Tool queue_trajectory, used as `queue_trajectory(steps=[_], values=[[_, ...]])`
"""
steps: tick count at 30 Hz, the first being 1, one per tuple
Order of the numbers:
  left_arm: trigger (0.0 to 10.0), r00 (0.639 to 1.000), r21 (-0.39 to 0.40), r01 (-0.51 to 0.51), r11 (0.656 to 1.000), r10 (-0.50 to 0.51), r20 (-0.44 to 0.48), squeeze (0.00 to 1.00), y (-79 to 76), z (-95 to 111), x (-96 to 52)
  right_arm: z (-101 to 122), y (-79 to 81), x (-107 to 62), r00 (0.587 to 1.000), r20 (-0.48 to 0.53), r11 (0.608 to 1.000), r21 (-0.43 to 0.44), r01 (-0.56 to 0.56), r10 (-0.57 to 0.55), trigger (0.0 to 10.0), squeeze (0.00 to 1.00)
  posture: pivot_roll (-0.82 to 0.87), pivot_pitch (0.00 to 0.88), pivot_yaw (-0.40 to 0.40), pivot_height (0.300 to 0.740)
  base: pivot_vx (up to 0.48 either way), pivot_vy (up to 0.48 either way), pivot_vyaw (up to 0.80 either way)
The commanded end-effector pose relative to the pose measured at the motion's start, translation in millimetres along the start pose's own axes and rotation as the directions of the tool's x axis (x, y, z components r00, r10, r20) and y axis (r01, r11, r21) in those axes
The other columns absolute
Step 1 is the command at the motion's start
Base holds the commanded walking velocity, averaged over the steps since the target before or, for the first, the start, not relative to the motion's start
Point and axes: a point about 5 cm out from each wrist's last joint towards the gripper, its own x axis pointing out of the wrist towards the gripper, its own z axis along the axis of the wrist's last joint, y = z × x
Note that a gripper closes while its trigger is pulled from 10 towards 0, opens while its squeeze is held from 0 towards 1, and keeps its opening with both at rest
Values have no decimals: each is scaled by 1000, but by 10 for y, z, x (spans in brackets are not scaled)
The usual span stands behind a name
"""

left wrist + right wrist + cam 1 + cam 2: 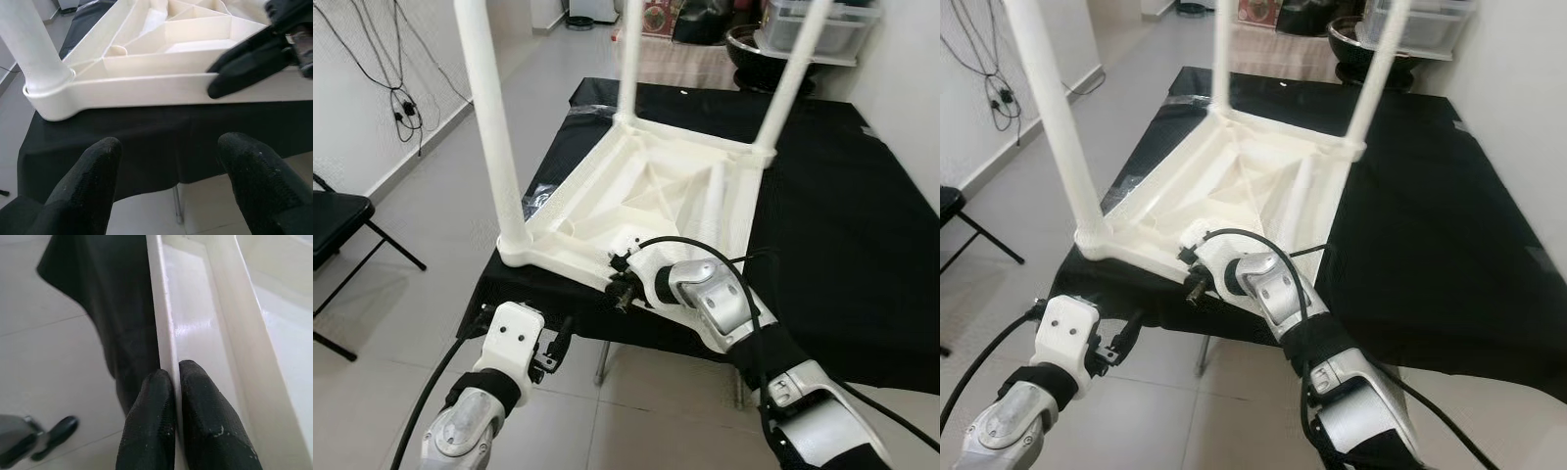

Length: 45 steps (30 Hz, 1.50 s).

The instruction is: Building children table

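A white plastic children's table (656, 186) lies upside down on a black cloth (842, 225). Three white legs stand up from its corners, the nearest one (494, 127) at the front left. My right gripper (619, 284) is shut on the table's near rim (164, 308), one finger on each side of the thin wall (176, 374). My left gripper (553, 348) hangs open in front of the cloth's front edge, apart from the table. In the left wrist view its fingers (93, 181) are spread wide, facing the rim and the right gripper's fingers (244, 63).
A black folding chair (337, 220) stands on the tiled floor at the left, and cables (396, 98) hang on the wall behind it. Beyond the cloth sit a dark bowl (769, 49) and a storage bin (822, 24). A metal support leg (604, 362) shows under the front edge.
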Motion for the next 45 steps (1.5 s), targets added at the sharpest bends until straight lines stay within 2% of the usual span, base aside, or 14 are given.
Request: queue_trajectory(steps=[1,8,9,18,22,28,30,32,33,35,36,39,43,45], values=[[10000,1000,-6,4,1000,-4,-15,0,-22,-23,-3,176,-166,-65,992,65,991,-72,113,-108,10000,0,0,105,-91,740,0,0,0],[10000,1000,-9,3,1000,-3,-16,0,-29,-24,-6,294,-200,-98,994,87,979,-184,82,-67,10000,0,1,105,-97,740,0,0,0],[10000,1000,-10,3,1000,-3,-16,0,-32,-24,-9,307,-251,-121,994,82,968,-233,90,-73,10000,1000,2,105,-98,740,0,0,0],[10000,1000,-11,5,1000,-5,-19,0,-35,-33,-26,167,-580,-277,984,-15,858,-492,149,-180,10000,1000,1,104,-95,740,0,0,0],[10000,1000,-11,6,1000,-6,-20,0,-35,-33,-27,117,-615,-317,984,-37,855,-502,133,-175,10000,1000,1,104,-95,740,0,0,0],[10000,1000,-10,11,1000,-12,-21,0,-29,-36,-18,119,-622,-441,992,30,944,-305,126,-122,10000,992,-8,105,-85,740,0,0,0],[10000,1000,-8,11,1000,-12,-19,0,-23,-34,-10,141,-686,-441,979,50,956,-215,202,-196,10000,808,-8,105,-84,740,0,0,0],[10000,1000,-7,12,1000,-12,-19,0,-21,-33,-8,149,-694,-438,976,58,959,-180,217,-210,10000,804,-8,105,-84,740,0,0,0],[10000,1000,-5,12,1000,-12,-18,0,-17,-32,-5,172,-683,-427,975,78,966,-137,218,-209,10000,627,-8,103,-82,740,0,0,0],[10000,1000,-4,11,1000,-11,-17,0,-11,-31,-2,194,-662,-417,975,94,972,-103,210,-200,10000,580,-10,102,-80,740,0,0,0],[10000,1000,1,8,1000,-8,-13,0,9,-25,14,250,-599,-402,975,140,983,-22,180,-175,10000,322,-12,98,-80,740,0,0,0],[10000,1000,6,-2,1000,2,-1,0,43,-3,52,321,-599,-412,966,175,980,90,178,-191,10000,67,-14,93,-80,740,0,0,0],[10000,1000,10,-11,1000,11,17,0,75,31,118,383,-768,-485,947,113,916,311,254,-301,10000,0,-22,85,-83,740,0,0,0],[10000,1000,11,-10,1000,10,19,0,75,35,126,388,-796,-500,943,93,902,335,272,-319,10000,0,-22,85,-83,740,0,0,0]])
